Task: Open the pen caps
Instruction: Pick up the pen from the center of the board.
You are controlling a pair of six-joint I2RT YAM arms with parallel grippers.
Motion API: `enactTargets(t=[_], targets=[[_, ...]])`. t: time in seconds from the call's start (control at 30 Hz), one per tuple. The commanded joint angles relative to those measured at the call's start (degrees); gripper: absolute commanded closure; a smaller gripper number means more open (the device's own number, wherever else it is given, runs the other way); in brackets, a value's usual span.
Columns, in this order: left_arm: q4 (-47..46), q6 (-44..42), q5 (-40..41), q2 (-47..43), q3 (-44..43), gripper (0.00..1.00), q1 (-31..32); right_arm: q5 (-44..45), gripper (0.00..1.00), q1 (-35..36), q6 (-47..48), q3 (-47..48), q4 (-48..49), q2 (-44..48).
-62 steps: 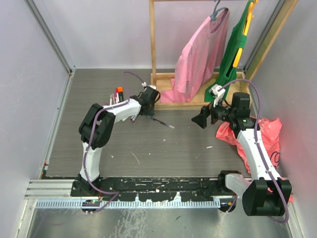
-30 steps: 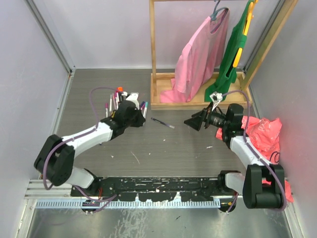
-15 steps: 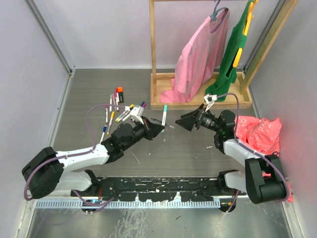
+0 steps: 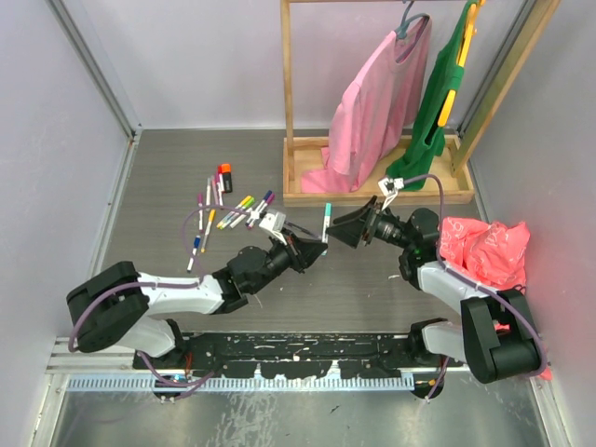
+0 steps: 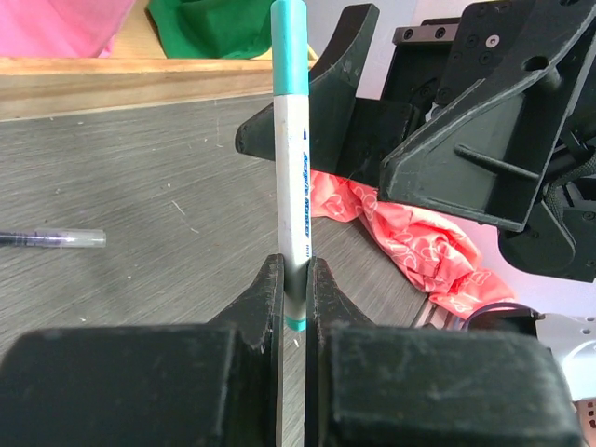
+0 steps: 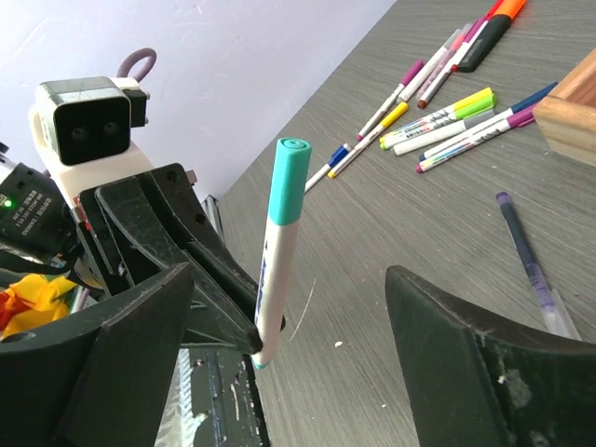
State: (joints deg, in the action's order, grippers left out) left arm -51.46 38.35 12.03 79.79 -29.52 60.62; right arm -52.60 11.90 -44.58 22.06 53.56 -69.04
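A white pen (image 5: 296, 186) with a teal pen cap (image 5: 289, 47) stands upright above the floor. My left gripper (image 5: 294, 270) is shut on its lower barrel. In the top view the pen (image 4: 326, 225) sits between the left gripper (image 4: 312, 250) and my right gripper (image 4: 345, 228). The right gripper (image 6: 289, 279) is open, its fingers (image 6: 438, 326) wide apart on either side of the pen (image 6: 275, 270), touching nothing. The cap (image 6: 287, 182) is still on. Several other capped pens (image 4: 228, 209) lie in a loose cluster on the floor at the back left.
An orange-and-black marker (image 4: 224, 177) lies behind the cluster. A thin purple pen (image 6: 526, 261) lies alone near the wooden rack (image 4: 289, 93), which holds a pink garment (image 4: 377, 112) and a green one (image 4: 438, 102). A red bag (image 4: 484, 247) lies by the right arm.
The left arm has swung from the pen cluster forward and to the right, carrying the teal pen up to the right gripper. The right gripper has moved left to meet it.
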Motion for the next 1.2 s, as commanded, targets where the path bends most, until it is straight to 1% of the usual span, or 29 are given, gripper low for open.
enactTargets(t=[0.0,0.17,0.27,0.43,0.6,0.7,0.77,0.8,0.87,0.93,1.0,1.07,1.17], targets=[[-7.41,-0.56,2.53,1.01,-2.45,1.0,0.94,0.59,0.14,1.09,0.83,2.07,-0.21,0.64],[-7.69,-0.62,2.53,2.11,-3.22,1.0,1.65,0.57,0.22,2.17,0.87,2.26,-0.72,0.24],[-8.26,-0.65,2.54,3.13,-3.35,1.0,1.84,0.62,0.31,2.46,1.08,2.73,-2.1,0.17],[-9.28,-0.22,2.51,4.26,-3.39,1.0,1.78,0.42,0.5,2.83,1.07,2.9,-2.32,0.2],[-9.32,-0.02,3.0,4.47,-3.38,1.0,1.79,0.05,0.73,3.04,1.61,2.98,-2.32,0.22],[-8.59,0.13,3.52,4.69,-3.43,1.0,1.83,-0.16,0.8,3.12,2.05,3.16,-2.76,0.08],[-8.04,0.15,3.5,4.93,-3.59,1.0,1.8,-0.5,0.89,3.08,2.68,3.58,-3.67,0.1],[-8.01,0.22,3.26,5.08,-3.61,0.96,1.78,-0.8,0.93,3.04,3.32,3.86,-4.43,0.15],[-8.0,0.23,2.42,5.05,-3.34,0.83,1.83,-1.17,0.99,3.12,4.86,4.74,-6.51,0.41],[-7.96,-0.45,0.82,4.65,-2.78,0.66,1.84,-1.57,0.99,3.13,7.28,5.63,-9.21,0.69],[-8.03,-1.96,-1.15,3.76,-1.7,0.54,1.78,-2.27,0.99,3.1,9.12,6.64,-12.16,0.79],[-8.05,-3.15,-2.47,2.5,-0.15,0.45,1.75,-3.62,0.99,3.0,12.02,8.09,-15.73,0.82],[-8.11,-4.48,-3.06,-0.22,2.76,0.34,1.65,-7.8,0.99,3.04,18.89,10.92,-23.08,0.43]])
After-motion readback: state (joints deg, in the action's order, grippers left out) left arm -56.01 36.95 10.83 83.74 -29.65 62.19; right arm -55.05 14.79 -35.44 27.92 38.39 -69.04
